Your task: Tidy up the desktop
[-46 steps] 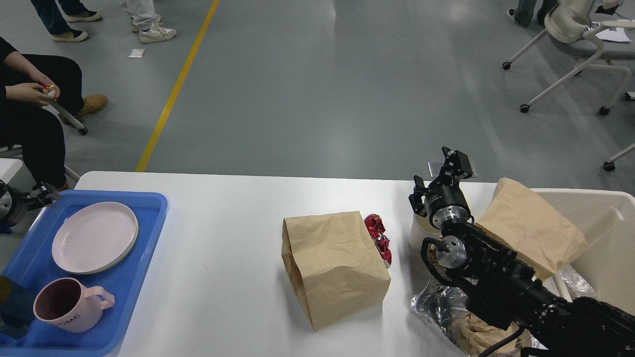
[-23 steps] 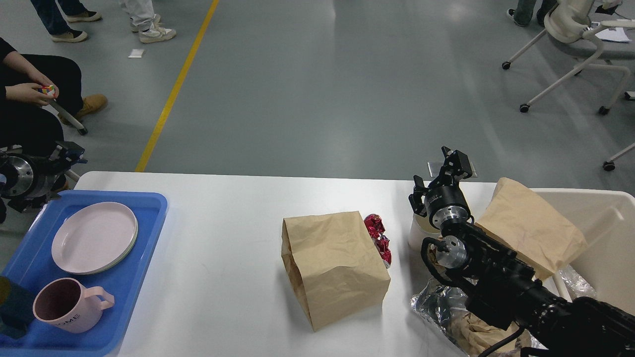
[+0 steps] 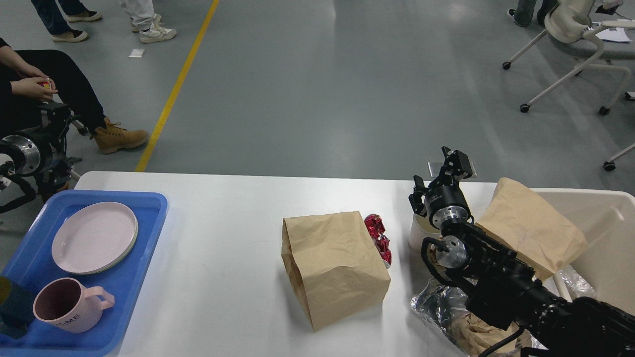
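Note:
The white desktop carries a brown paper bag lying on its side at the middle, with a red foil wrapper just behind its right edge. A white paper cup stands to the right, partly hidden by my right arm. My right gripper is raised above the table's far edge behind the cup, fingers apart and empty. My left gripper is off the table's far left corner, dark against a seated person's trousers, so its fingers cannot be told apart.
A blue tray at the left holds a pink plate and a pink mug. A beige bin at the right has a second paper bag leaning into it. Crumpled silver foil lies under my right arm.
My left arm has risen from the tray's far left corner, up and back beyond the table edge. The seated person has stretched a leg out. My right arm has not moved.

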Robot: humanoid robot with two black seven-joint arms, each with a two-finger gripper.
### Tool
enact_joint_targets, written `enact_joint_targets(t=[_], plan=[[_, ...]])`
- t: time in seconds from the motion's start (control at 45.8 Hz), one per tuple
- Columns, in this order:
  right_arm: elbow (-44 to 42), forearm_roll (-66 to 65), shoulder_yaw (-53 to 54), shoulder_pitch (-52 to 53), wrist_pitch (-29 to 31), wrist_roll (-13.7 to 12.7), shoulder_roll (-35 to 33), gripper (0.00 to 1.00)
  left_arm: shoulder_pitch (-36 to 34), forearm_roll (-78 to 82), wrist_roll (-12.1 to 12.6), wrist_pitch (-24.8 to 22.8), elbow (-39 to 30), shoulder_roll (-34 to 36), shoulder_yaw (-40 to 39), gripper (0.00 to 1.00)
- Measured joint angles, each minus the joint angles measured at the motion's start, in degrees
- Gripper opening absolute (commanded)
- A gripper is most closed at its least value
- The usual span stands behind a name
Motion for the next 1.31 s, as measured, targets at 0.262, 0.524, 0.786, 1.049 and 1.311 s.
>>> enact_joint_targets(t=[0.262, 0.524, 0.786, 1.049, 1.311], plan=[[0.0, 0.0, 0.0, 0.0, 0.0, 0.0, 0.0, 1.0, -1.6, -0.2, 0.4, 0.0, -0.1, -1.0, -29.0, 0.97], [0.0, 0.0, 0.0, 0.0, 0.0, 0.0, 0.0, 1.0, 1.3, -0.2, 0.0, -1.0, -0.6, -10.1, -45.3, 0.97], [0.0, 0.0, 0.0, 0.0, 0.0, 0.0, 0.0, 1.0, 1.8, -0.1, -0.2, -1.0, -0.8, -15.8, -45.6, 0.97], [0.0, 0.0, 0.0, 0.0, 0.0, 0.0, 0.0, 1.0, 5.4, -0.2, -1.3, -1.0, -0.8, -17.6, -45.7, 0.96], [0.0, 0.0, 0.0, 0.0, 0.0, 0.0, 0.0, 1.0, 8.2, -0.2, -1.4, -0.1, -0.6, -21.5, -45.4, 0.96]])
